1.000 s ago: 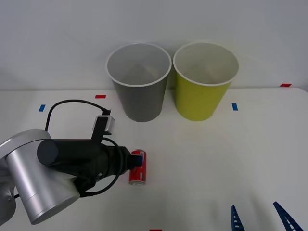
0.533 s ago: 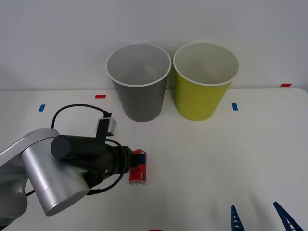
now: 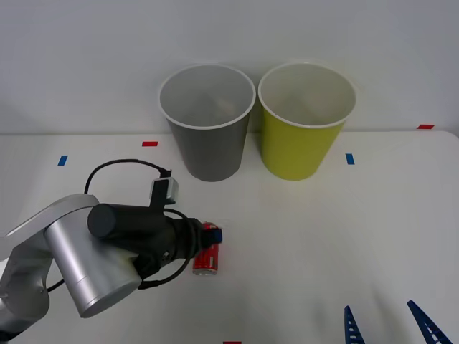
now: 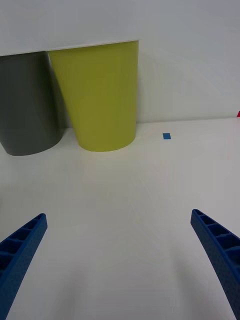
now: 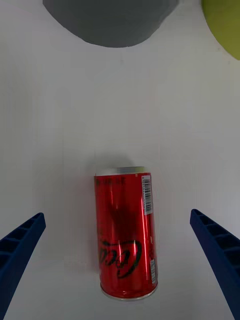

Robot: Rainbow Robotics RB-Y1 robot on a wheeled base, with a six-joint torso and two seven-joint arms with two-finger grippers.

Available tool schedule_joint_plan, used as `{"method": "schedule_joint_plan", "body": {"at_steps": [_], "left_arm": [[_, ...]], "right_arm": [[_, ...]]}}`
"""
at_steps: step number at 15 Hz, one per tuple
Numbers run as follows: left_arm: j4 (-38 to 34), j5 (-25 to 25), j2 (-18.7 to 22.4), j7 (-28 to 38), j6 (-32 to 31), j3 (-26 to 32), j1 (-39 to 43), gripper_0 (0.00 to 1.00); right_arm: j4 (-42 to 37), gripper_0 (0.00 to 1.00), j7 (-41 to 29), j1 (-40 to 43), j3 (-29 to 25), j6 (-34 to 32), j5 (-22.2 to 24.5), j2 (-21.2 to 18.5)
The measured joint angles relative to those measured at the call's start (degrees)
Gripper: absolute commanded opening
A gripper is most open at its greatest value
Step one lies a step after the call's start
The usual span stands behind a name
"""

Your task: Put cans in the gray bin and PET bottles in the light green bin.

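Fingers wide — can below

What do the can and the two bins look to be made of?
The red can looks like thin metal: glossy printed wall with bright streaks, bare silver rims at both ends. The gray bin and the light green bin look like moulded plastic: smooth, even, fairly matte walls, white rims and pale insides. Thick coated paper cannot be ruled out from looks alone.

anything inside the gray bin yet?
The tall dark-gray plastic bin shows only its pale inner wall from the front view; its bottom is hidden below the rim. The small red drink can lies on its side on the white table, below the left gripper's open jaws.
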Motion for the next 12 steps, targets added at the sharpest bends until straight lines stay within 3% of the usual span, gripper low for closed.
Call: {"method": "schedule_joint_plan", "body": {"at_steps": [3, 12], "left_arm": [[1.94, -0.43, 0.03, 0.85, -0.74, -2.73, -2.34, 1.0], [6.21, 1.67, -0.45, 3.43, -0.75, -2.93, -2.73, 1.0]], "right_arm": [[0.0, 1.0, 0.0, 0.0, 0.0, 0.0, 0.0, 0.0], [0.0, 1.0, 0.0, 0.0, 0.0, 0.0, 0.0, 0.0]]}}
